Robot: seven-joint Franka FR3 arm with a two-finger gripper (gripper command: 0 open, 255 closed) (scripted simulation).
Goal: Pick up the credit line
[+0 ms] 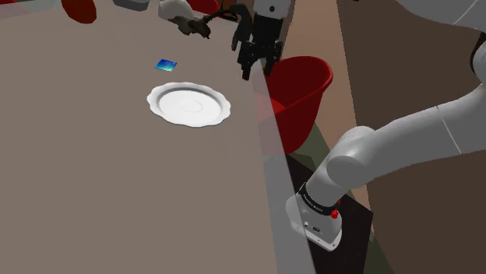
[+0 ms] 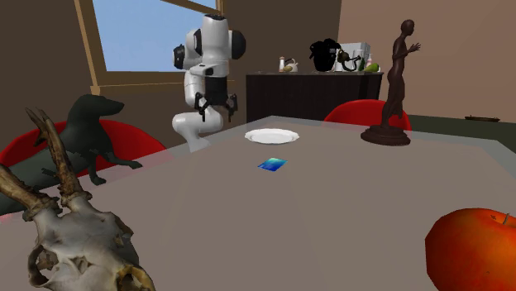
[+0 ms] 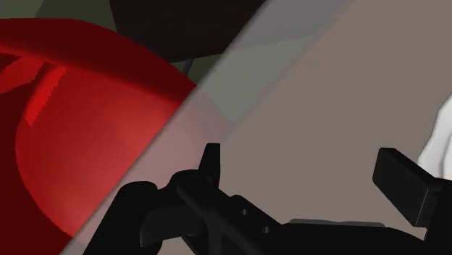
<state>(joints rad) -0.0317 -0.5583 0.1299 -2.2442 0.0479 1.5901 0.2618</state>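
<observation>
on the shoulder view's left i see the small blue-green card [image 1: 166, 65] lying flat on the brown surface [image 1: 93, 171], near the white plate [image 1: 191, 105] but not touching it; further right the gripper [image 1: 253, 68] hangs above the surface's edge, fingers spread and empty, beside a red chair [image 1: 300, 89]

The card [image 1: 166, 65] is a small, thin rectangle, blue shading into green at one end. It lies flat on the grey-brown counter [image 1: 78, 179], face up. It sits near the white plate [image 1: 191, 104] with the scalloped rim but apart from it.
</observation>
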